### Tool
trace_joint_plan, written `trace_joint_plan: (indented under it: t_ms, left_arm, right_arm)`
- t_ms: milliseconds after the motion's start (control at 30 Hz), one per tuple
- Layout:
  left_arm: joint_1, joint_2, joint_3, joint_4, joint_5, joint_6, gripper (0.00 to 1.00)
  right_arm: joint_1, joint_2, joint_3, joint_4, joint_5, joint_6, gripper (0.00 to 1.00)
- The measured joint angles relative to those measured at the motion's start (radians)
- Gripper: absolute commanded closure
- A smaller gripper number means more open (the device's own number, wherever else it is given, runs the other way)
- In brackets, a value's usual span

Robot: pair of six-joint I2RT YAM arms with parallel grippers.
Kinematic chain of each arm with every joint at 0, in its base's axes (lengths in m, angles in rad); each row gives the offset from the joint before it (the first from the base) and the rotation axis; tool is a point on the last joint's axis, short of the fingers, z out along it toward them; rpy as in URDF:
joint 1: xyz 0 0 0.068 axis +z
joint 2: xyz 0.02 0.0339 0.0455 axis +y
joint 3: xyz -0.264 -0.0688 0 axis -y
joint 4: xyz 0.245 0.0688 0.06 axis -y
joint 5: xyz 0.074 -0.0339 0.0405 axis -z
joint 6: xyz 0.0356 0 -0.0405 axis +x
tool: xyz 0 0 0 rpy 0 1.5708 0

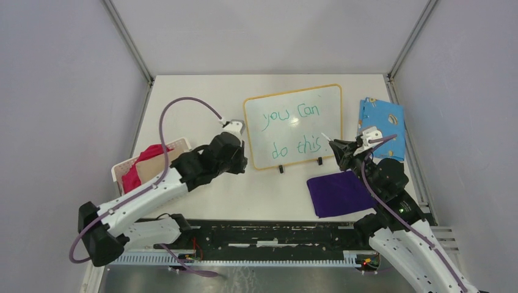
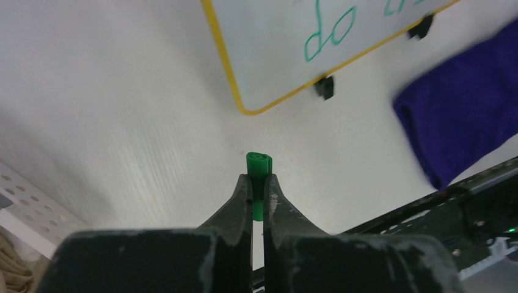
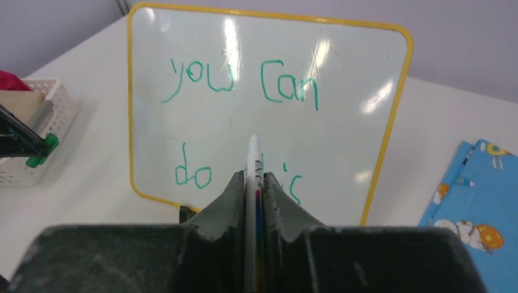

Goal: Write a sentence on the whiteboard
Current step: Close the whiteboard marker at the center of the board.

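White table (image 1: 201, 97), pale grey walls on three sides, metal uprights in the far corners.

Left gripper (image 2: 258, 183): I find the jaws pressed together on a green cap (image 2: 259, 163), which sticks out past the fingertips. It is held above the table, clear of the surface as far as I can judge. Just ahead and to the right of this gripper is the lower left corner of the whiteboard (image 3: 342, 140). Behind it and to its left sits a white basket (image 1: 177, 145) holding a red cloth (image 1: 143, 159).

Right gripper (image 3: 255, 178): jaws pinching a white marker (image 3: 253, 152), tip forward and uncapped. The tip points at the lower right part of the board, over the last word. I cannot tell whether it touches the board.

The board stands tilted back on two black feet near the table's middle, directly ahead of the right gripper and between the two grippers. The sentence (image 3: 272, 85) is in green, two lines: "you can" above, "do this" below; the marker hides part of the last word in the right wrist view.

A purple cloth (image 1: 339, 194) lies flat just beneath and behind the right gripper, near the board's right foot. A blue cloth (image 1: 391, 119) lies to that gripper's right, beside the board's right edge.
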Motion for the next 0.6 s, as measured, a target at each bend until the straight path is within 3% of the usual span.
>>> trace_joint_plan:
  t_ms: [200,367,600]
  left_arm:
    - [0.032,-0.091,0.100,0.082,-0.027,-0.020,0.98]
    - [0.138,-0.095,0.171,0.212,0.036,-0.060,0.98]
    - [0.220,-0.117,0.180,0.466,0.132,-0.219,0.98]
  right_arm:
    - [0.000,0.111,0.081,0.140,-0.093,0.055,1.00]
    - [0.022,0.211,0.178,0.274,-0.162,0.098,1.00]
    - [0.278,0.291,0.232,0.449,-0.100,0.049,1.00]
